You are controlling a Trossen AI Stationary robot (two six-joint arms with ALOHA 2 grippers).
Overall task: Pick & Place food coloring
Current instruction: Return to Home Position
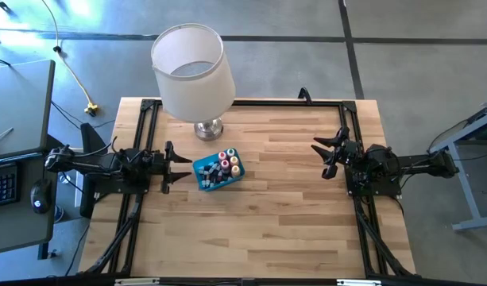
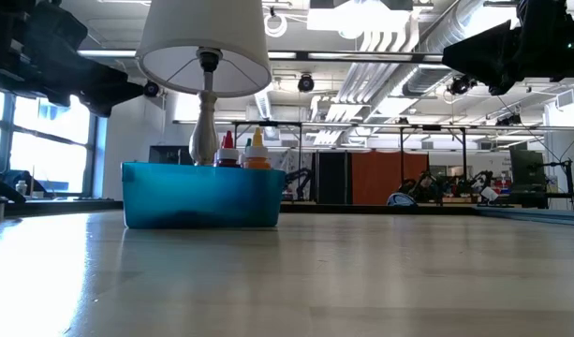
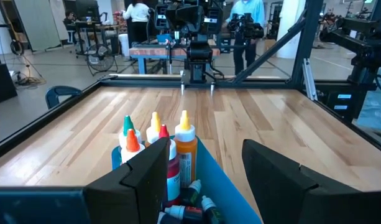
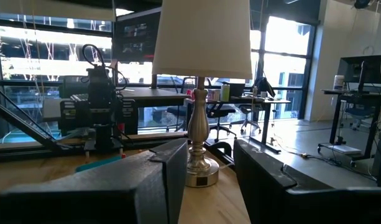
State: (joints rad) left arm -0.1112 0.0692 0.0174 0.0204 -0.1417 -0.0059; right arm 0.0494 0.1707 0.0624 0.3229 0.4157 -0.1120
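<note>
With the food coloring bottles [image 1: 224, 165] sitting in the blue bin [image 1: 199, 175] just ahead of the spread, empty fingers of the left gripper [image 1: 179, 168], and the right gripper [image 1: 322, 159] likewise hanging released well across the table, the robot is apparently homing its arms, with no further grasp needed.

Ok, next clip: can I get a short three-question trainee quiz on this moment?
1. True or false: some small food coloring bottles lie loose on the wooden table.
2. Which is nearer the blue rectangular plastic tray? A: left hand. B: right hand.
3. Fill in: both hands are empty and stand ___ (open or shut).

Key: 1 false, every bottle in view is in the tray; 2 A; 3 open.
</note>
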